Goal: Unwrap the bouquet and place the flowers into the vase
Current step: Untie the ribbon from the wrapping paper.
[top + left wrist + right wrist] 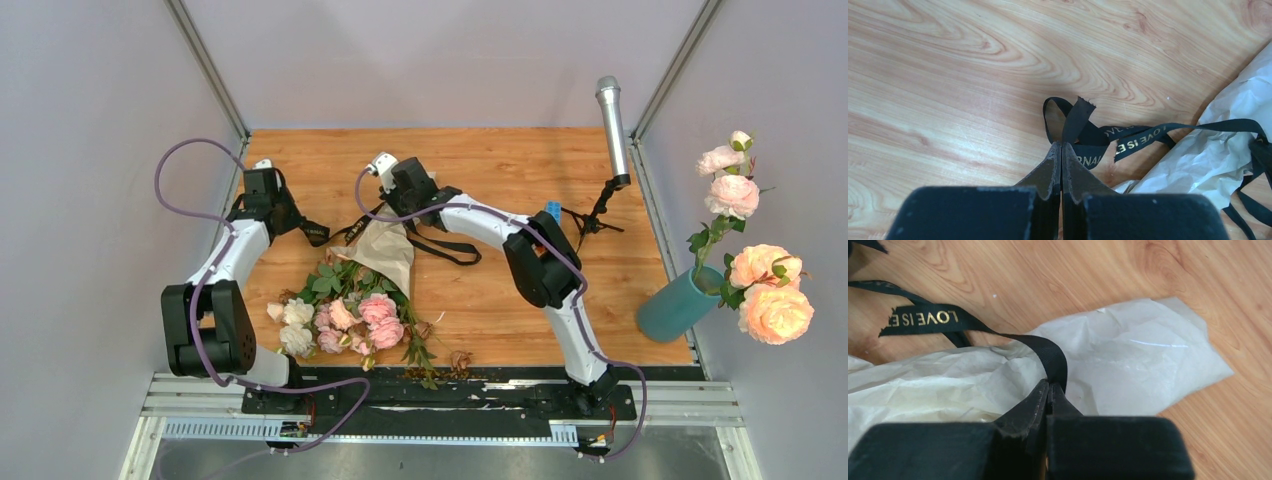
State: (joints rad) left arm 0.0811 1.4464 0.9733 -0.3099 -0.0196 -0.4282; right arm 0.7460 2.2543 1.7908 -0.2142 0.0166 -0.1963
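I am reading gold capitals on the black ribbon (923, 319): in my right wrist view they are showing upside down as "LOVE IS E". In my left wrist view the ribbon (1140, 142) is showing "LOVE IS ET" and what is probably "RNAL" on a nearer fold.

The left arm (236, 250) and right arm (482, 222) have white links and bulky black joints, each carrying a purple cable (158, 185), on a black base plate (450, 400). The left gripper (1062, 146) and right gripper (1049, 385) have matt black wedge fingers with scuffed edges
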